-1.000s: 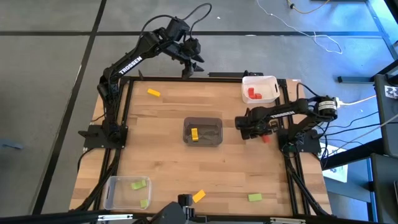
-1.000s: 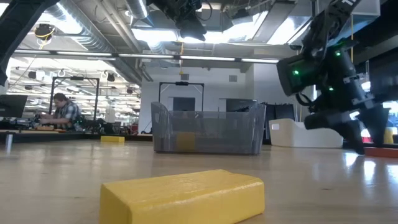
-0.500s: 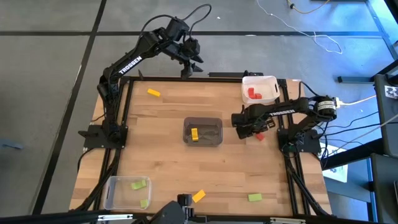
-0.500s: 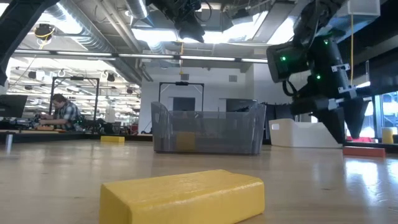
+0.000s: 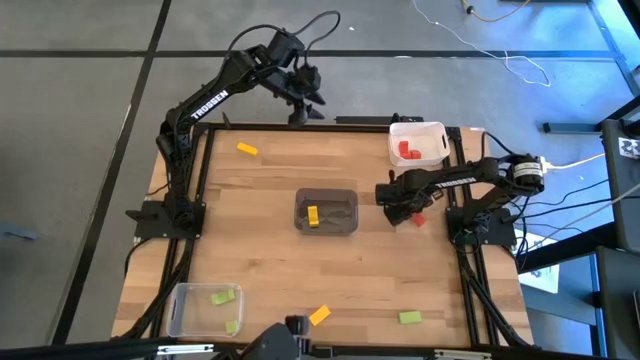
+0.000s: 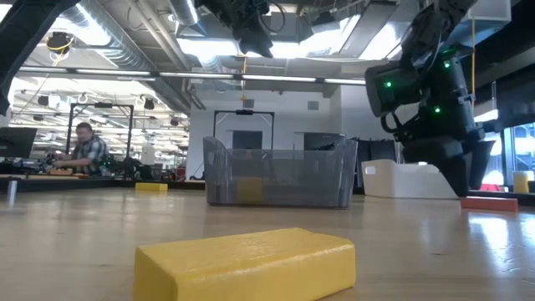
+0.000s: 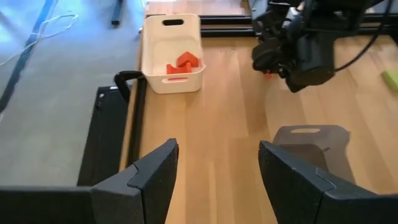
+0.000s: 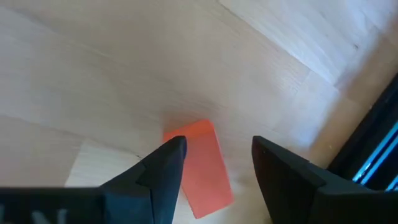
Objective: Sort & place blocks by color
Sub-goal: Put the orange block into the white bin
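The clear bin (image 5: 200, 306) sits at the desk's (image 5: 260, 250) seven o'clock corner with two light green blocks (image 5: 222, 296) inside. A yellow block (image 5: 247, 150) lies at about eleven o'clock on the bare wood. The left gripper (image 5: 304, 104) hangs past the desk's twelve o'clock edge, its fingers spread apart and holding nothing. At the centre stands the grey bin (image 5: 326, 212), one yellow block (image 5: 313, 216) in it. Another yellow block (image 5: 319, 315) rests at six o'clock, and a loose green block (image 5: 409, 318) at five o'clock. The white bin (image 5: 418, 142) at one o'clock holds red blocks (image 5: 407, 150). At three o'clock the right gripper (image 8: 214, 158) is lowered over a red block (image 8: 199, 168) lying flat on the desk; its fingers stand open to either side of the block's end, not closed on it.
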Tool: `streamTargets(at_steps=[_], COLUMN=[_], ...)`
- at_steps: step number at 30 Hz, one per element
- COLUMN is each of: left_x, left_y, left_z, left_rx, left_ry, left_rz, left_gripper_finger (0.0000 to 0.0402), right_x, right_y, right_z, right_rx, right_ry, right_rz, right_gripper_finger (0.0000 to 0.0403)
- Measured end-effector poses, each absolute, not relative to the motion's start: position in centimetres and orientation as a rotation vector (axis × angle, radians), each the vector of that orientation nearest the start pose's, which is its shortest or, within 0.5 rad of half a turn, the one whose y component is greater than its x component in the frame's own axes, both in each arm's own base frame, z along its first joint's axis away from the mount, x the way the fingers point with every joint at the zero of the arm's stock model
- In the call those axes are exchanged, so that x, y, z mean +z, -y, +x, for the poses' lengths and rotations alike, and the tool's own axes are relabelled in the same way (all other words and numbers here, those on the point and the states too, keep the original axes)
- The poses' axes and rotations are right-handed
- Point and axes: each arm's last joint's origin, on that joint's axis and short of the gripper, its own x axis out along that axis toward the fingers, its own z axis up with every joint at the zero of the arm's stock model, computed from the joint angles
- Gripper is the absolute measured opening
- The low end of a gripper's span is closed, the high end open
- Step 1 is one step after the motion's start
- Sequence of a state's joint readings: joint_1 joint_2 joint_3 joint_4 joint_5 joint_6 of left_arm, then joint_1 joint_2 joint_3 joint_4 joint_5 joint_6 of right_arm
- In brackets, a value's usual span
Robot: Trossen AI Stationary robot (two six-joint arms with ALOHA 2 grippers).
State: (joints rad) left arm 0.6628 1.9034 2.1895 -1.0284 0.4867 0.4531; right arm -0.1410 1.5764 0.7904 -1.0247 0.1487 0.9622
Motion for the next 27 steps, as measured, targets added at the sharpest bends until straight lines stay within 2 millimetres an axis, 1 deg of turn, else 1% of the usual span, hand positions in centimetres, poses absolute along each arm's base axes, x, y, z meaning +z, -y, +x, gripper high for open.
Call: streamTargets(at_steps=[4, 8, 14, 19, 23, 27], left_x=[41.7, 41.6, 41.5, 41.2, 41.1, 41.0], left_y=[-23.0, -23.0, -22.5, -22.2, -22.0, -21.9], left_z=[31.8, 31.8, 31.7, 31.4, 31.3, 31.2], left_rx=[-0.003, -0.013, -0.154, -0.193, -0.232, -0.249], left_ry=[-0.633, -0.633, -0.604, -0.631, -0.623, -0.627], left_rz=[0.024, 0.018, 0.031, 0.038, 0.015, -0.003], left_gripper_finger=[0.0214, 0.0214, 0.0214, 0.0214, 0.0214, 0.0214], right_x=[14.3, 14.5, 15.4, 15.9, 16.1, 16.0], right_y=[3.4, 3.3, 3.2, 3.1, 3.0, 3.0], right_z=[21.0, 20.9, 20.7, 20.5, 20.4, 20.3], right_rx=[-1.002, -0.914, -0.855, -0.812, -0.715, -0.66], right_ry=[-1.591, -1.633, -1.599, -1.593, -1.624, -1.648], right_rz=[0.629, 0.624, 0.624, 0.607, 0.591, 0.547], right_gripper_finger=[0.0194, 0.0194, 0.0194, 0.0194, 0.0194, 0.0194])
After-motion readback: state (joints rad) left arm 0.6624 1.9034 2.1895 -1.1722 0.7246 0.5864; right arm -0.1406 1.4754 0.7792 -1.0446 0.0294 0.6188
